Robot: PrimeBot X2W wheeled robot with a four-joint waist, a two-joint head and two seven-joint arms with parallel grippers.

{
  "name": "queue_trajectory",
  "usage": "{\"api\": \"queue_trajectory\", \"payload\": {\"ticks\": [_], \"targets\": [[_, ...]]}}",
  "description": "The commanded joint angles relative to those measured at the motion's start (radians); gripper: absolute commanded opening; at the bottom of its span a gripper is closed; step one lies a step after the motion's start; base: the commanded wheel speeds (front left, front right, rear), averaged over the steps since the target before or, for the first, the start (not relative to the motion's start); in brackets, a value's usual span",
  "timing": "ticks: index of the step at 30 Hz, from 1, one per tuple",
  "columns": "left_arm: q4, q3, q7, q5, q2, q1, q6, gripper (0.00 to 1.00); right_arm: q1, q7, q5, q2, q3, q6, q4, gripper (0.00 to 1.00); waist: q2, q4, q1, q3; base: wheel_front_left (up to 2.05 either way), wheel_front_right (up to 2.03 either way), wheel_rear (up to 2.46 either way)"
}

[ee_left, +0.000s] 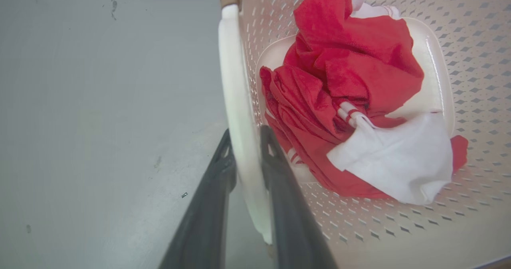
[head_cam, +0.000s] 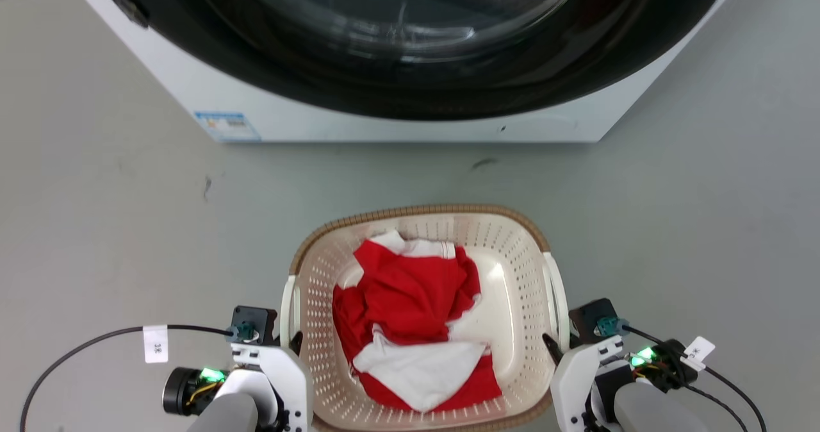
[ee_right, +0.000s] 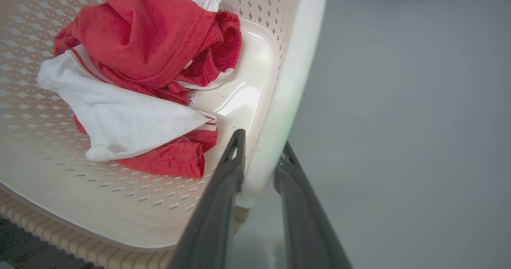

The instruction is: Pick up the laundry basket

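The cream laundry basket (head_cam: 512, 240) with a brown woven-look rim is being lifted off the grey floor, in the lower middle of the head view. Red and white clothes (head_cam: 410, 297) lie inside it. My left gripper (head_cam: 292, 341) is at the basket's left white handle (ee_left: 233, 61). In the left wrist view the left gripper (ee_left: 246, 133) has one finger on each side of that handle, pressed against it. My right gripper (head_cam: 555, 346) is at the right white handle (ee_right: 297, 73). There the right gripper (ee_right: 261, 143) grips the handle the same way, its inner finger inside the basket wall.
A white washing machine (head_cam: 397, 124) with a dark round door stands on the floor just beyond the basket. Bare grey floor (head_cam: 96, 227) lies to both sides. Black cables (head_cam: 96, 339) trail from my wrists.
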Motion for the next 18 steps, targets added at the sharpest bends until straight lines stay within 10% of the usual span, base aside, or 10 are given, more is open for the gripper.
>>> {"api": "queue_trajectory", "payload": {"ticks": [1,18], "targets": [[0.004,-0.013,0.010,-0.002,0.004,0.021,0.002,0.00,0.013,0.008,0.012,0.003,0.011,0.000,0.002,0.00,0.0000,-0.044,0.0001,-0.081,0.00,0.00,0.00],[0.009,-0.101,0.128,-0.091,0.002,0.102,0.002,0.00,0.110,0.159,0.056,0.001,0.079,0.000,0.055,0.00,0.0000,-0.071,0.0001,-0.382,0.00,0.00,0.00]]}}
